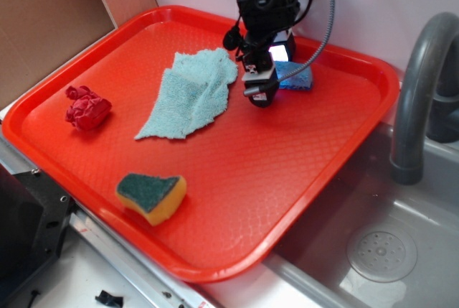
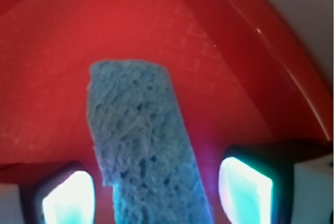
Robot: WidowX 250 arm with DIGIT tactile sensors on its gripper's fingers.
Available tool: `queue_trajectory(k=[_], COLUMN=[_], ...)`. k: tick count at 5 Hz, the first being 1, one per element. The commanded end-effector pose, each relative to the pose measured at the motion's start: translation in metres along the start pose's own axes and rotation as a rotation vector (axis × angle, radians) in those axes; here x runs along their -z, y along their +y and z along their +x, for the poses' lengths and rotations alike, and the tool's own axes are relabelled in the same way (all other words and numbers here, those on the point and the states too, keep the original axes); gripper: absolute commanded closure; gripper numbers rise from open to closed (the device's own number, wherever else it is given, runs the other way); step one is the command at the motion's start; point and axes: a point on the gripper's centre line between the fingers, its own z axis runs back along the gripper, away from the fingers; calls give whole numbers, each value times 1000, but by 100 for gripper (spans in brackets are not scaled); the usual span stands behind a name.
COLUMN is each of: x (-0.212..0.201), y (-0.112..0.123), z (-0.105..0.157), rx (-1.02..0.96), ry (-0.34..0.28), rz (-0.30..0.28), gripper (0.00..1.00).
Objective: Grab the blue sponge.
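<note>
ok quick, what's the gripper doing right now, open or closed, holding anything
Gripper: open, fingers either side of the blue sponge, not closed on it.

Porous, rough foam blue sponge (image 2: 143,145); glossy, grid-textured plastic tray (image 1: 237,171); nubby terry cloth (image 1: 192,92).

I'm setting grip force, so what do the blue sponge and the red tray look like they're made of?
Blue sponge: soft open-cell foam, matte, with irregular visible pores. Red tray: probably moulded plastic, with a fine grid texture and glossy highlights on its raised rim.
</note>
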Motion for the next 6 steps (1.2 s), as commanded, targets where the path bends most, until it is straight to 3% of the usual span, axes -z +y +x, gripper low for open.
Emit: queue_trajectory(k=[1, 2, 3, 4, 6], x=[-6, -22, -69, -110, -169], y=[-16, -25, -38, -53, -90], z=[15, 11, 3, -7, -37], rx=[34, -58, -317, -571, -1058], ry=[2, 35, 82, 68, 26], rz=[58, 70, 42, 17, 160], gripper=[100, 100, 100, 100, 100])
